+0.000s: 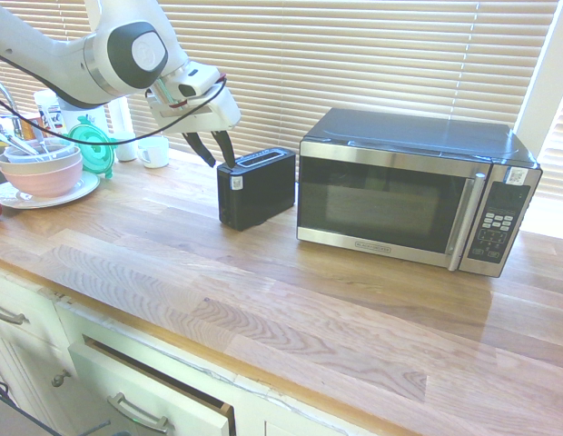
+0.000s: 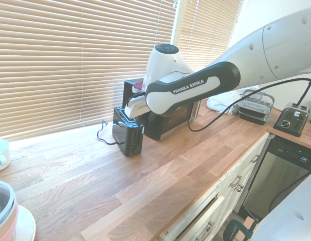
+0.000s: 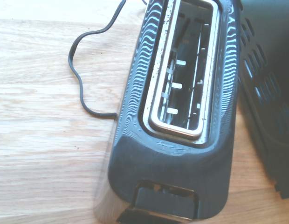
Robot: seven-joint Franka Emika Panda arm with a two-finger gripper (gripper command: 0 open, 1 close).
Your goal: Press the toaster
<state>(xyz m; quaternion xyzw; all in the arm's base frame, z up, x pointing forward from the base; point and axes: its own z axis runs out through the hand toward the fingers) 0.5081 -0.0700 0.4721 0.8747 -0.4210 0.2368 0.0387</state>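
Pincer (image 1: 222, 164) is hovering at the sticker end of the long-slot black toaster (image 1: 257, 189), pointing down. Fingers are standing apart, released, gripping nothing; one tip is sitting right by the toaster's top edge, can't tell if it's touching. Toaster is standing upright on the wooden countertop (image 1: 172, 263), just beside the steel-and-black microwave (image 1: 400, 195), on its keypad-free side. Wrist view is showing the metal-rimmed slot (image 3: 184, 70) running lengthwise, a recess (image 3: 165, 200) at the near end, and a black cord (image 3: 79, 74) curving over the wood alongside. Farther out, on the side away from the microwave, white mugs (image 1: 153, 152) are standing near a teal lid (image 1: 93, 150), and a pink bowl (image 1: 45, 177) is resting on a white plate (image 1: 54, 198). Below the countertop, a drawer (image 1: 145, 391) is sitting slightly open.
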